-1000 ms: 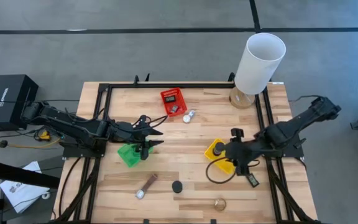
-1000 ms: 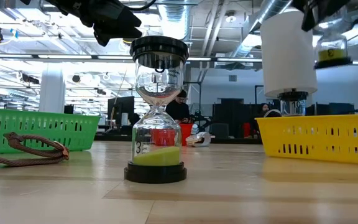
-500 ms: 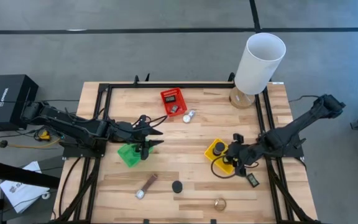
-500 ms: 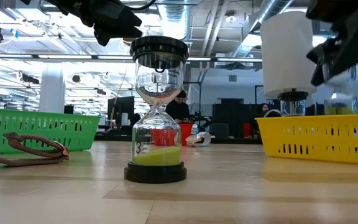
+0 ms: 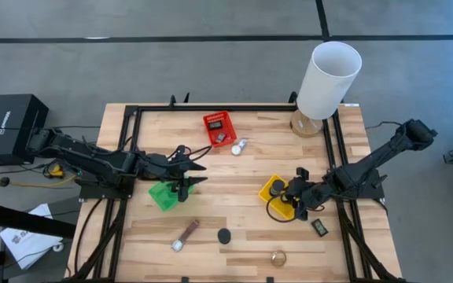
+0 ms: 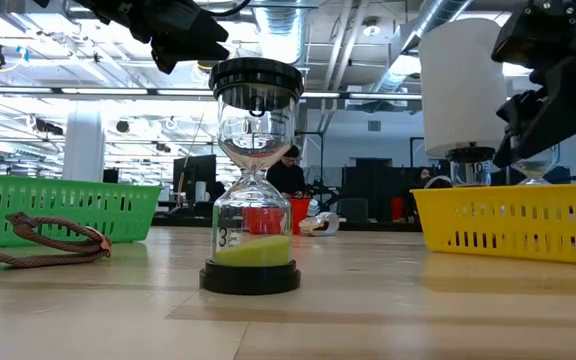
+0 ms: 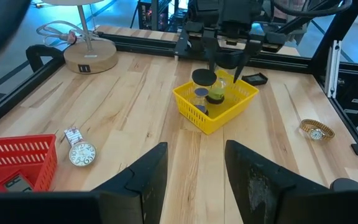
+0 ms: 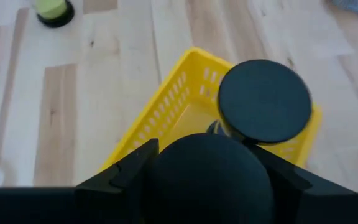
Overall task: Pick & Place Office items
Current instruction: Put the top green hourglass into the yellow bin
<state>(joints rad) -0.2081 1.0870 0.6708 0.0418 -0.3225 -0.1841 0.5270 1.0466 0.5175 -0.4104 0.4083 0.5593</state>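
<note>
My right gripper (image 5: 296,194) hangs over the yellow basket (image 5: 269,189) at the table's right, shut on an hourglass (image 7: 218,93) with yellow sand that reaches down into the basket (image 6: 513,220). A second hourglass (image 8: 263,99) with a black cap stands in the same basket. A third hourglass (image 6: 253,200), with green sand, stands on its base near the table's front (image 5: 224,235). My left gripper (image 5: 189,178) hovers open above the green basket (image 5: 160,196), with nothing between its fingers (image 7: 148,180). My right gripper has the hourglass's round black top cap (image 8: 166,168) between its two fingers (image 8: 126,177), one on each side. The fingers come from above, slanting down. The hourglass hangs upright below them, its lower part (image 6: 535,168) inside the yellow basket; whether its base rests there is hidden.
A tall white lamp (image 5: 329,75) stands at the back right. A red basket (image 5: 219,126) sits at the back middle, a silver watch (image 5: 238,146) beside it. Near the front lie a brown-strap watch (image 5: 185,234), a gold watch (image 5: 278,256) and a small black item (image 5: 319,227).
My right gripper has come down with the hourglass, from well above the yellow basket to just over it, rolling a little. The hourglass has stayed upright and sunk into the basket.
</note>
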